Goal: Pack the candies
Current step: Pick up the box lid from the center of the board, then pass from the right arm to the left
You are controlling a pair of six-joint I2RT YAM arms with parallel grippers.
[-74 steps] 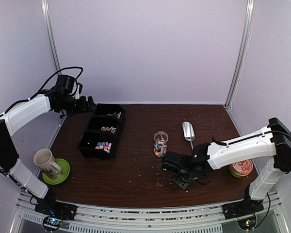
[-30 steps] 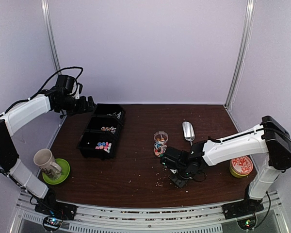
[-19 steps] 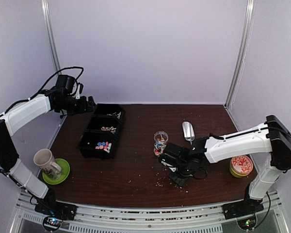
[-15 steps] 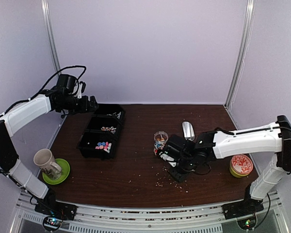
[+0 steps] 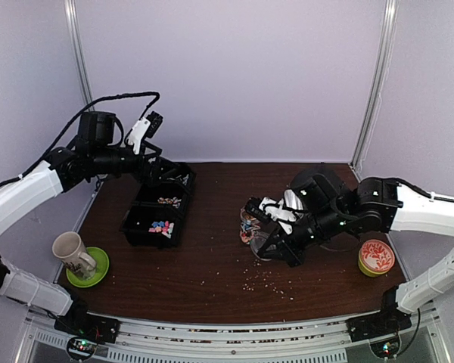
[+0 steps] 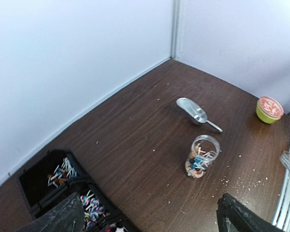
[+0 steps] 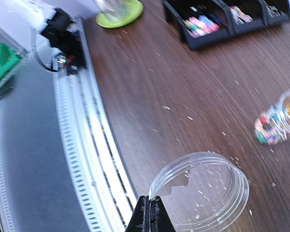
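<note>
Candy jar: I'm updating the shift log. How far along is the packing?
Done: the jar holds mixed candies; the scoop lies aside. In hand: the right gripper is shut on the clear lid. Left: the jar is uncapped, and candies sit in the tray.

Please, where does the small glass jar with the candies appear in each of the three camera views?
Top external: the candy jar stands near the table's centre, right of the tray.
Left wrist: the candy jar is right of centre, just below the metal scoop.
Right wrist: the candy jar is at the right edge, above the clear lid.
Shared landmark: the black three-compartment tray.
</note>
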